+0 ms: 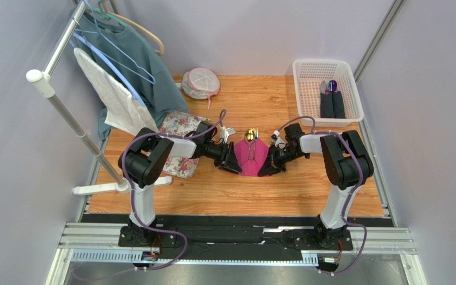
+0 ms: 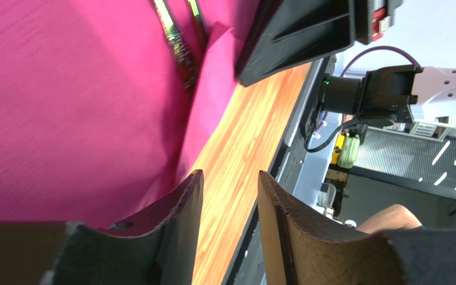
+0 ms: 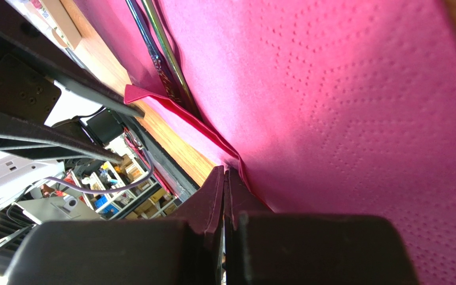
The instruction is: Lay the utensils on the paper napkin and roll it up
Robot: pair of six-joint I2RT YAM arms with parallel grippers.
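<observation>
A: What's the layout?

B: One napkin (image 1: pixel 249 163) lies mid-table (image 1: pixel 307 184), between the two claws.

A: And the claws?

B: The left claw (image 2: pixel 229 178) sits at the napkin's left edge, about half spread. Only wood shows between its fingers, so it holds nothing. The right claw (image 3: pixel 224 173) is closed and seems to pinch the right edge.

A: Utensils?

B: Two utensils (image 2: pixel 180 47), side by side on the napkin's middle. Their handles run near-to-far, crosswise to both claws and about equally near each. I'd roll sideways over them.
</observation>
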